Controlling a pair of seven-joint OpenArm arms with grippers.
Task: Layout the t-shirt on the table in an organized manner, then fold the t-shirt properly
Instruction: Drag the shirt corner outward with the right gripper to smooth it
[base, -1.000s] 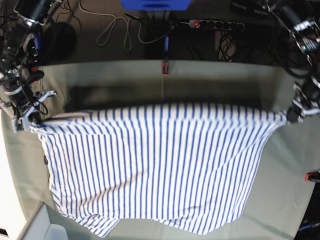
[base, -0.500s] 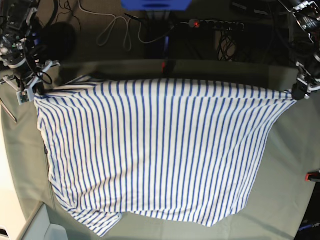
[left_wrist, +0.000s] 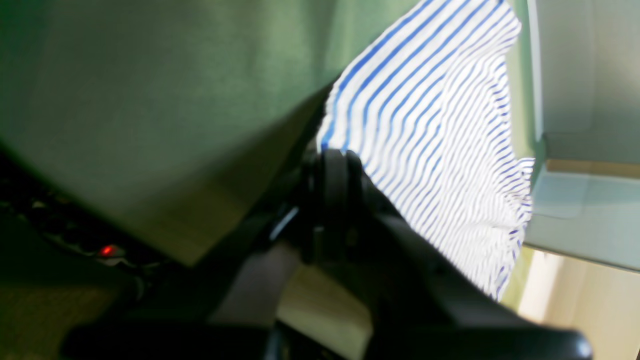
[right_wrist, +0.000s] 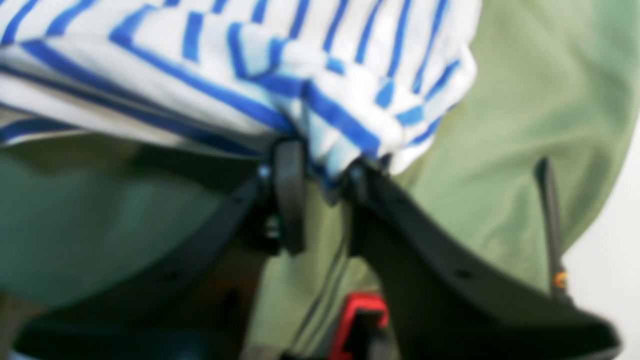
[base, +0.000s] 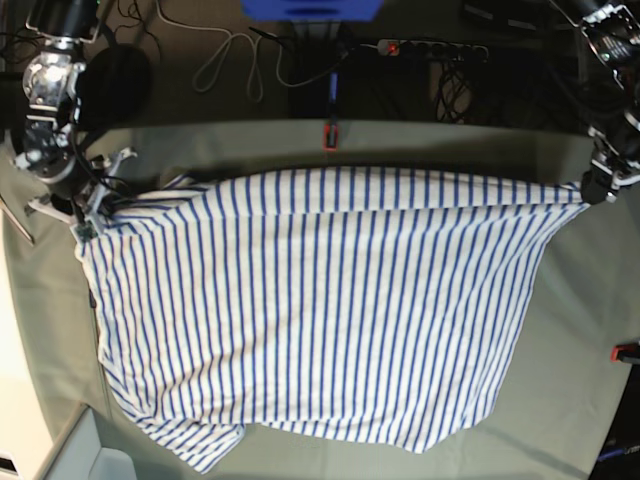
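T-shirt stretched across table.
Left gripper clamped tight on one far corner, right gripper opening on the other.

The t-shirt is white with thin blue stripes and is spread wide across the pale grey-green desk. Its far edge is pulled taut in a nearly straight line from 9 o'clock to 3 o'clock, each end corner pinched and lifted. The body drapes toward 6 o'clock, mostly flat with soft ripples. The near hem is uneven, with a small flap folded under at 7 o'clock. At the 9 o'clock corner the cloth bunches into folds.
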